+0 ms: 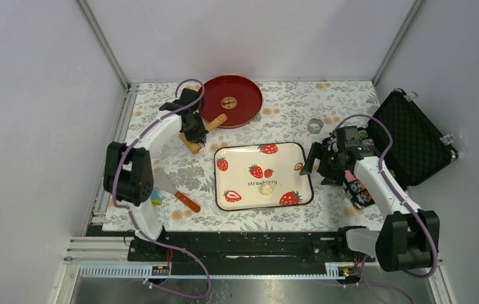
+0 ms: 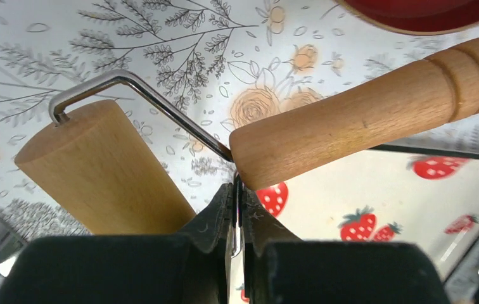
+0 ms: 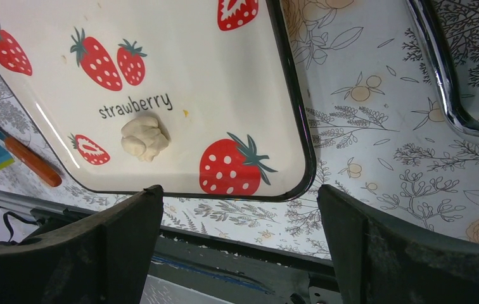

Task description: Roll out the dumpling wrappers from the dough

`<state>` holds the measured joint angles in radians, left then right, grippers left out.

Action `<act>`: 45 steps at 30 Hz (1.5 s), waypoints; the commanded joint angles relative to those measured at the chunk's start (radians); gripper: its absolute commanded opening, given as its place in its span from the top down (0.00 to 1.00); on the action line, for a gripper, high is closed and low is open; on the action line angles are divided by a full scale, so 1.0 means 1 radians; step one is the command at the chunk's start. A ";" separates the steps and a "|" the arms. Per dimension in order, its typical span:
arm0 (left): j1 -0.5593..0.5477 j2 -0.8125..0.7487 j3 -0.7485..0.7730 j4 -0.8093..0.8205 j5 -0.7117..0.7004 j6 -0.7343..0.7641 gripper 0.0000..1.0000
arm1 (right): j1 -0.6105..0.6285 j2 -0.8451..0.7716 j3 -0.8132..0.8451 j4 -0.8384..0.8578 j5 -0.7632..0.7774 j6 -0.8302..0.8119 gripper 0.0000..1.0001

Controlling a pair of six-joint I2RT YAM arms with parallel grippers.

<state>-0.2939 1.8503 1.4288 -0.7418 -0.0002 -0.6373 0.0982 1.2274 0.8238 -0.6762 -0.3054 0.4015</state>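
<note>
Left gripper (image 2: pixel 237 190) is clamped on the wire frame of the wooden pastry roller (image 2: pixel 364 107) beside the red plate (image 1: pixel 246 95). Right gripper (image 3: pixel 240 202) gapes wide beside the strawberry tray (image 3: pixel 224 76), where the dough lump (image 3: pixel 145 137) lies unrolled. Rolling apparently hasn't begun.

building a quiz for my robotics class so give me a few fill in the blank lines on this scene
1. The left gripper is shut on the metal frame of the ____.
2. The dough lump lies on a tray printed with ____.
3. The right gripper, near the tray's edge, is ____.
Missing words: rolling pin; strawberries; open.
</note>
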 commanded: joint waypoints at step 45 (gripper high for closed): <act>-0.420 -0.799 -0.663 0.127 0.365 -0.058 1.00 | 0.403 0.016 0.020 0.462 -0.476 0.369 0.07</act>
<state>-0.6800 1.0439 0.7338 -0.6796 0.3294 -0.6720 0.4458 1.2015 0.8459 -0.3408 -0.6960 0.6811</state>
